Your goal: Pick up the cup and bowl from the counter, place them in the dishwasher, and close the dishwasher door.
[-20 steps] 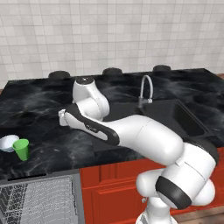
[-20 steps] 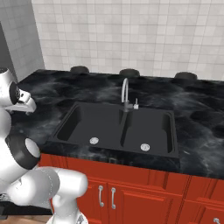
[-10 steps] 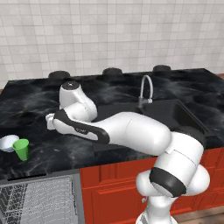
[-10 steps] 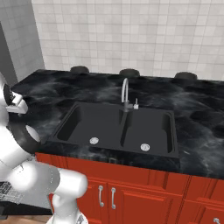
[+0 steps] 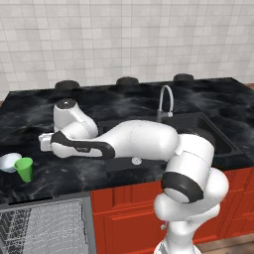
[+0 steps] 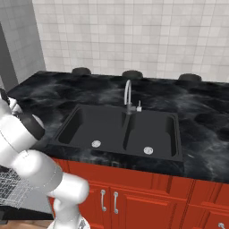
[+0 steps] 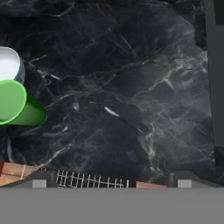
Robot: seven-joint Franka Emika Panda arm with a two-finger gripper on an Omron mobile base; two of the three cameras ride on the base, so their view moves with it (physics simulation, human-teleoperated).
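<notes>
The green cup [image 5: 24, 168] stands near the counter's [image 5: 30, 111] front left edge. The white bowl [image 5: 8, 161] sits just behind and left of it, touching or nearly touching. My gripper [image 5: 45, 147] hangs above the counter a little right of the cup, pointing down. In the hand view its tips stand wide apart, so the gripper [image 7: 111, 180] is open and holds nothing. There the cup [image 7: 15, 106] and the bowl [image 7: 8, 64] lie at the left edge. Below the counter, the dishwasher's grey wire rack [image 5: 42, 228] is pulled out. The dishwasher door is out of view.
A matte black double sink [image 6: 120, 129] with a chrome faucet [image 6: 128, 96] is set into the counter to the right of the arm. Red cabinet fronts [image 6: 134, 197] run below. Three dark knobs line the tiled back wall.
The arm has swung left across the counter, and the hand now hangs much nearer the cup and bowl. The jaws stayed open. Cup and bowl have not moved.
</notes>
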